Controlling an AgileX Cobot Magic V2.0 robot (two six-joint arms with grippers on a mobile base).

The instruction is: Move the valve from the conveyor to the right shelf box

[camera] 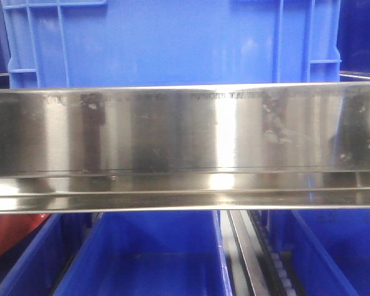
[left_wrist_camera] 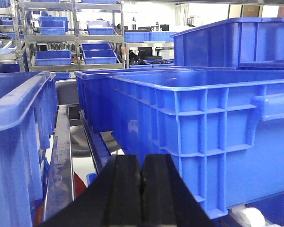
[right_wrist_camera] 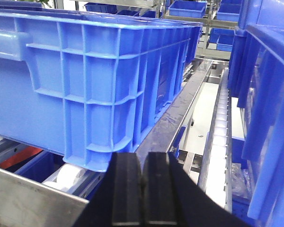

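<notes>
No valve and no conveyor belt show in any view. My left gripper (left_wrist_camera: pixel 141 163) is shut and empty, its black fingers pressed together, low in front of a large blue crate (left_wrist_camera: pixel 213 123) on the shelf. My right gripper (right_wrist_camera: pixel 141 161) is shut and empty too, just below the corner of a large blue crate (right_wrist_camera: pixel 85 71) that rests on white rollers (right_wrist_camera: pixel 68 176). In the front view a blue crate (camera: pixel 172 43) stands on a shiny steel shelf rail (camera: pixel 185 142). Neither gripper shows in that view.
Blue bins (camera: pixel 154 259) sit on the lower shelf level below the rail. A blue crate (left_wrist_camera: pixel 19 142) stands at the left of my left gripper, another (right_wrist_camera: pixel 270 118) at the right of my right gripper. Steel rails (left_wrist_camera: pixel 61 161) and a roller track (right_wrist_camera: pixel 220 123) run between them.
</notes>
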